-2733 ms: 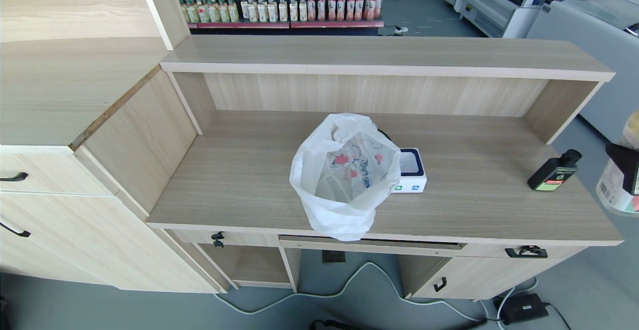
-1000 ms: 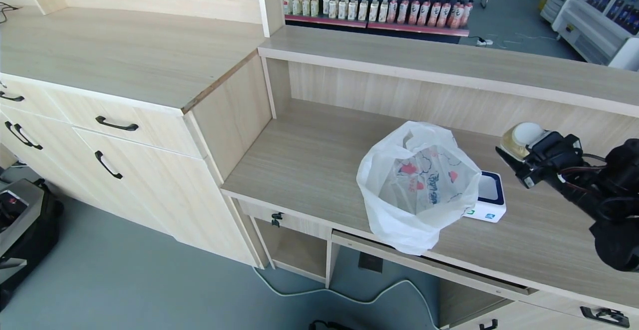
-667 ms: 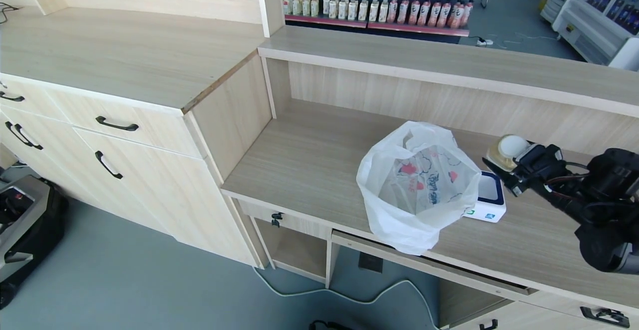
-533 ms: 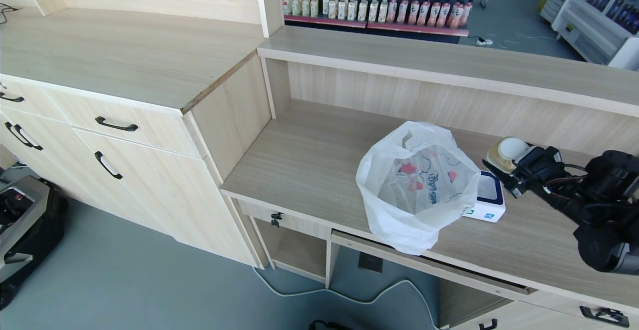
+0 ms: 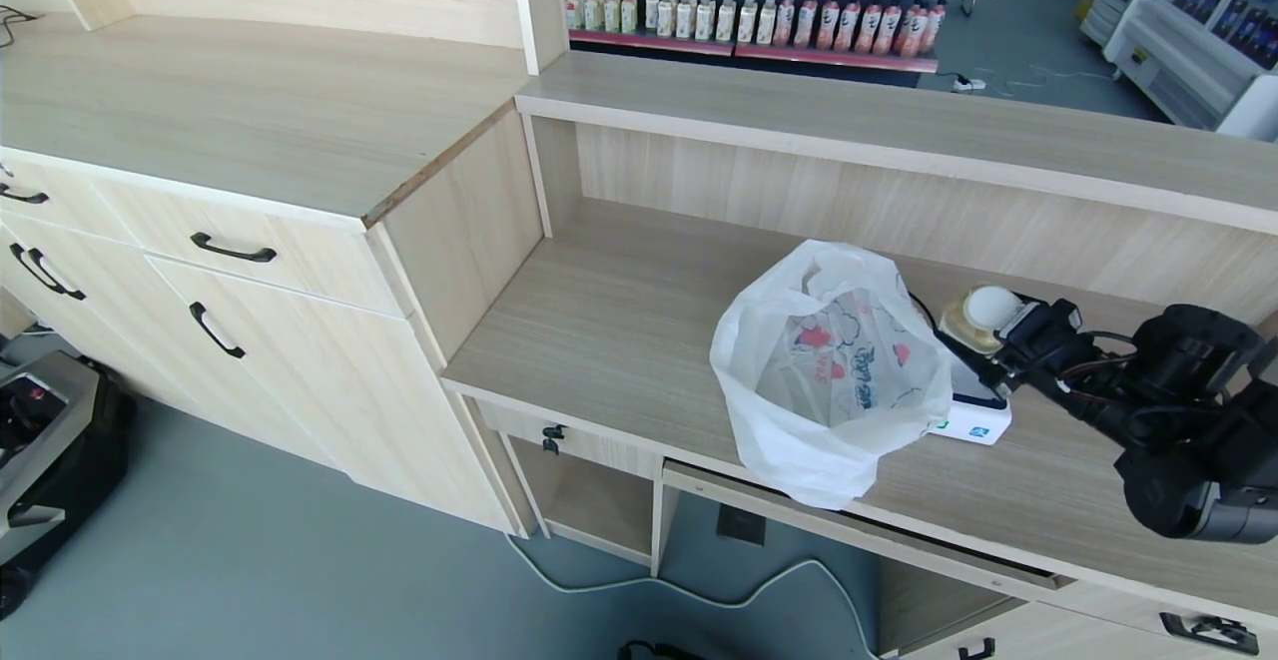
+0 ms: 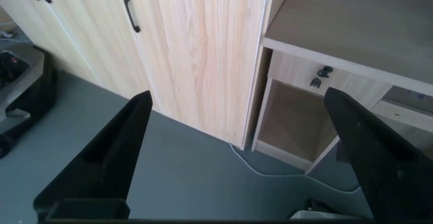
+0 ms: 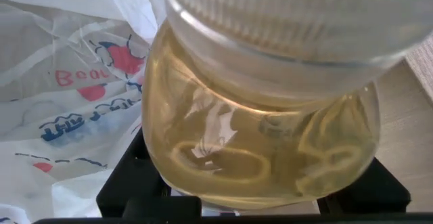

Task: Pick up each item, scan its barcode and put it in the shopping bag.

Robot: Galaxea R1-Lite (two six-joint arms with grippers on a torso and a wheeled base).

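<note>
Black fingers of the right end effector are closed on a jar, one on each side of its glass body. The jar is round and clear, holding pale yellow liquid with ring shapes inside, under a ribbed white lid. It hangs over the scanner, a white box with a dark top, just beside the bag. The bag is thin, crinkled white plastic with red and blue print, mouth open, on the wood-grain bench. The left end effector is spread wide, holding nothing, above grey floor beside a cabinet.
</note>
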